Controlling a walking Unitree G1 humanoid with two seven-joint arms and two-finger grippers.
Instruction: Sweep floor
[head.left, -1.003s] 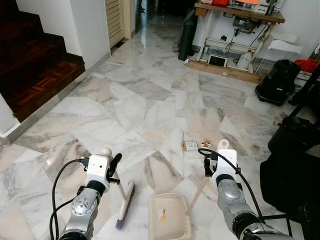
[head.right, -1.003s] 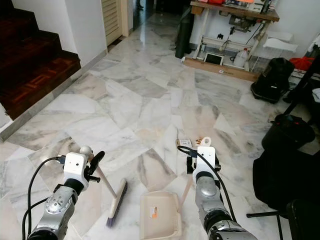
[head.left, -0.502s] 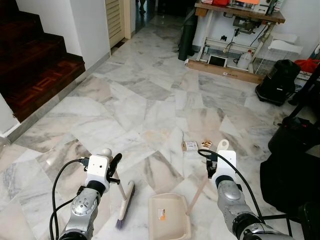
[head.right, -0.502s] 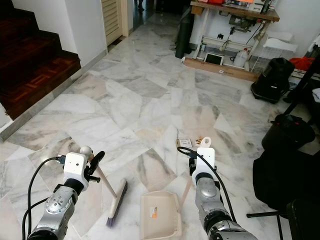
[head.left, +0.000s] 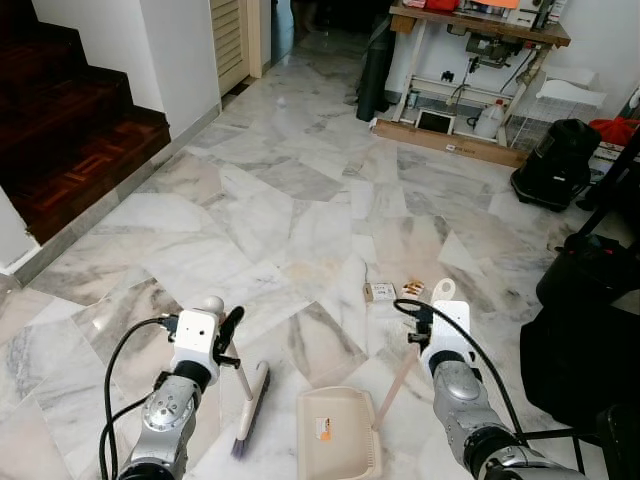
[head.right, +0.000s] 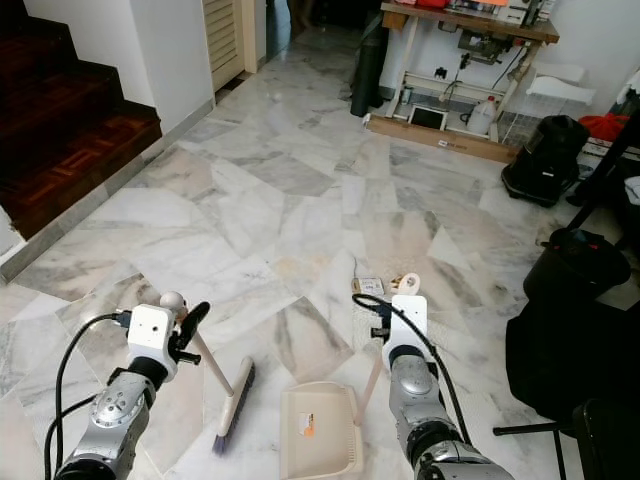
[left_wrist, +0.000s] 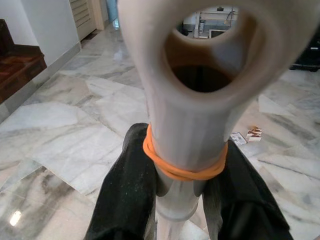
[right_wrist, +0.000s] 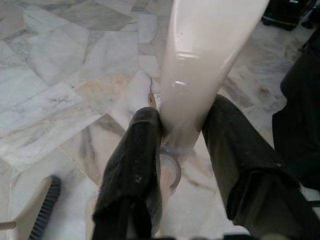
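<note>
Resting on the marble floor (head.left: 250, 210): broom (head.left: 250, 408) bristles down, just left of the dustpan (head.left: 338, 435). Left gripper (left_wrist: 182, 185) clamped on the broom handle, an orange band (left_wrist: 182, 167) circling it between the fingers (left_wrist: 125, 195). Right gripper (right_wrist: 182, 150) clamped on the dustpan handle. Beyond the dustpan, small scraps (head.left: 393, 290), perhaps paper. Farther past it, a workbench (head.left: 480, 25); beyond the broom's side, dark stairs (head.left: 60, 120).

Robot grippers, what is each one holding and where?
Left gripper clamps the broom near its handle's top end; right gripper clamps the dustpan by its handle.
</note>
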